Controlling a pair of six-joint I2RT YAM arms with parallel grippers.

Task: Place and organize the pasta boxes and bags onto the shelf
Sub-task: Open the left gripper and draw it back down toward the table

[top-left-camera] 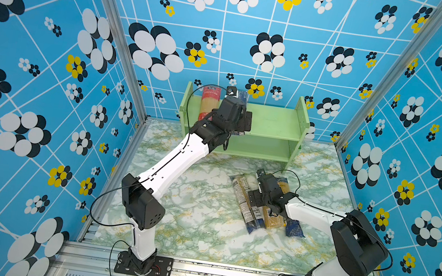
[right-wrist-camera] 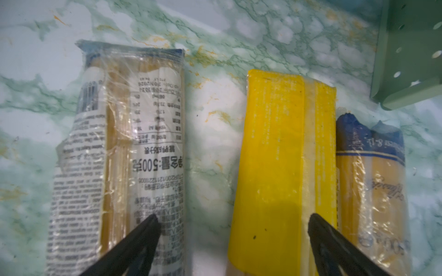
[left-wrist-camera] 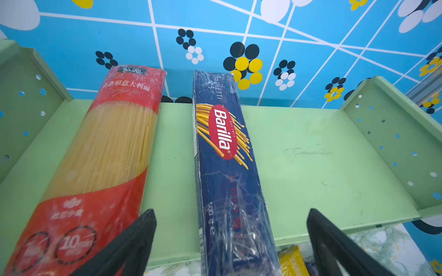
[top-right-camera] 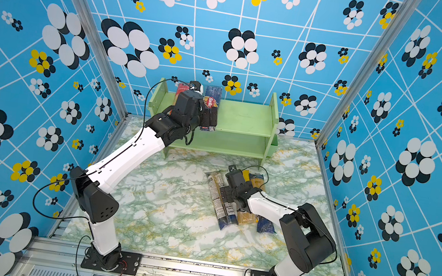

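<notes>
The pale green shelf [top-left-camera: 274, 122] [top-right-camera: 246, 118] stands at the back wall. On its top tier [left-wrist-camera: 311, 155] a red bag [top-left-camera: 207, 103] [left-wrist-camera: 107, 155] and a dark blue Barilla box [top-right-camera: 212, 102] [left-wrist-camera: 224, 155] lie side by side, lengthwise. My left gripper [top-left-camera: 241, 121] [left-wrist-camera: 230, 211] is open, its fingers wide of the box's near end on both sides. On the table lie a blue pack with a white label [top-left-camera: 243, 203] [right-wrist-camera: 119, 155], a yellow-topped bag [right-wrist-camera: 275, 155] and a clear bag with a blue end [right-wrist-camera: 370, 191]. My right gripper [top-left-camera: 256, 201] [right-wrist-camera: 232, 215] hovers open over the first two.
Blue flower-patterned walls close in the marble-patterned table [top-left-camera: 188, 213] on three sides. An aluminium rail [top-left-camera: 224, 271] with both arm bases runs along the front. A small green cup [top-right-camera: 272, 147] hangs on the shelf's right panel, whose foot [right-wrist-camera: 406, 59] is near the table packs.
</notes>
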